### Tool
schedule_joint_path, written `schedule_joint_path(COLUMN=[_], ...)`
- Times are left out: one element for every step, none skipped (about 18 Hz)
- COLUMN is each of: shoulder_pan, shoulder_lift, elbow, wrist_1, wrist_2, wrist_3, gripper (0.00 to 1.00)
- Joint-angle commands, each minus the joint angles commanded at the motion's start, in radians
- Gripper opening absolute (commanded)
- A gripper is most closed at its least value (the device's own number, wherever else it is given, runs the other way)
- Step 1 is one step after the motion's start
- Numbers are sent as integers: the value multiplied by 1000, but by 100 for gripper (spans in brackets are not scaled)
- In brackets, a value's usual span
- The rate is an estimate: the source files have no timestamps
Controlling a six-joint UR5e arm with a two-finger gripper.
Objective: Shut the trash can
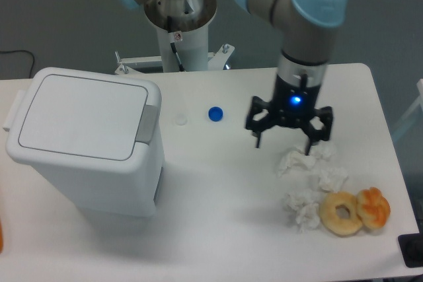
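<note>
From my end the trash can (82,146) is the big white thing on the left side of the table (218,229), and its flat lid looks fully down, grey tab flush at the right edge. So I'd call the closing part done; all that's left is maybe parking the arm. The gripper (283,141) hangs over the right half of the table, well apart from the bin, fingers spread wide with nothing between them, blue light on. Just under it are the crumpled tissues (306,158), then a donut (342,213) touching some orange pastry (374,207). Smallest bit: a blue cap (215,114) mid-table. There's a faint round thing beside the bin I can't identify.
</note>
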Motion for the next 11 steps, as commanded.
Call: schedule_joint_path(shoulder_pan=[18, 32, 46, 61, 71, 72, 77, 81, 91, 103, 115], shoulder_lift=[-14, -29, -46, -61, -83, -112, -143, -160, -175, -192, -203], elbow=[5, 5, 6, 14, 28, 47, 70, 90, 109, 126, 138], wrist_1=[-3, -3, -2, -3, -2, -2, -2, 0, 0, 3, 5], wrist_2=[14, 34, 61, 102, 144, 185, 228, 265, 275, 276, 275], wrist_3=[66, 120, 167, 212, 259, 307, 350, 375, 390, 407, 424], gripper=[100, 100, 100, 100, 100, 100, 100, 100, 100, 100, 100])
